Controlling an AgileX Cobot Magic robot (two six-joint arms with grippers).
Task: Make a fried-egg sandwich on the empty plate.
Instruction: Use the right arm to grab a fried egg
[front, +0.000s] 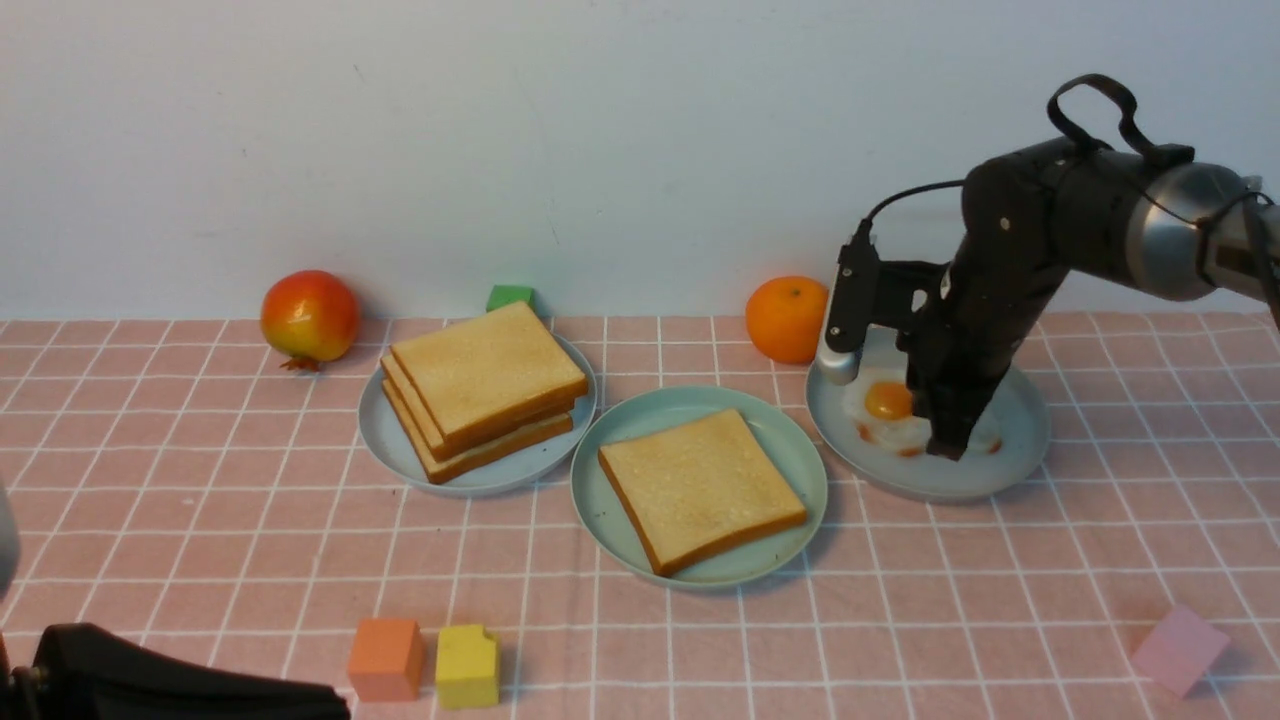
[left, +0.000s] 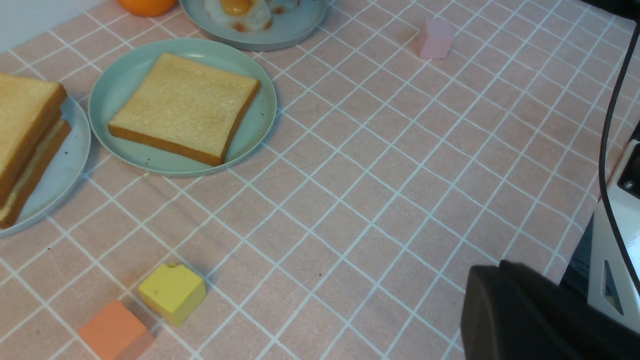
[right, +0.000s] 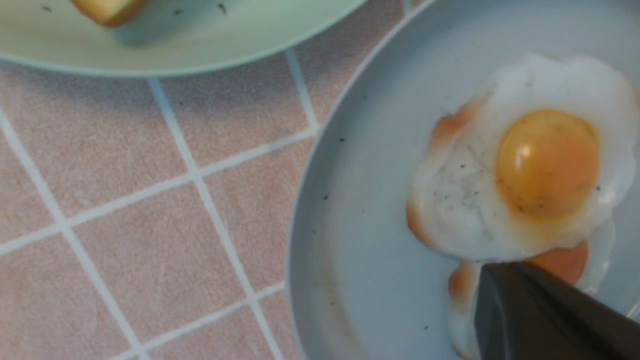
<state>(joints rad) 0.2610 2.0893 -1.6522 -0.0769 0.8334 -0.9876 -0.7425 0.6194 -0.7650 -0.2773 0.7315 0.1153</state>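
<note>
The empty plate (front: 790, 450), mint-green, sits mid-table and carries one toast slice (front: 700, 487). To its right, a grey-blue plate (front: 1020, 440) holds the fried egg (front: 888, 402), white with an orange yolk (right: 547, 162); more egg shows beneath it. My right gripper (front: 947, 448) reaches down onto this plate. Its dark fingertips (right: 492, 285) are pressed together at the egg's edge. My left gripper (left: 480, 290) is shut and empty, well above the tablecloth near the front left corner. The sandwich itself is not formed: no egg lies on the slice.
A pile of toast slices (front: 485, 385) stands on the left grey-blue plate (front: 385, 440). At the back are a red-yellow fruit (front: 310, 315), a green block (front: 510, 296) and an orange (front: 787, 318). Orange (front: 385, 658), yellow (front: 467, 665) and pink (front: 1180, 648) blocks lie near the front.
</note>
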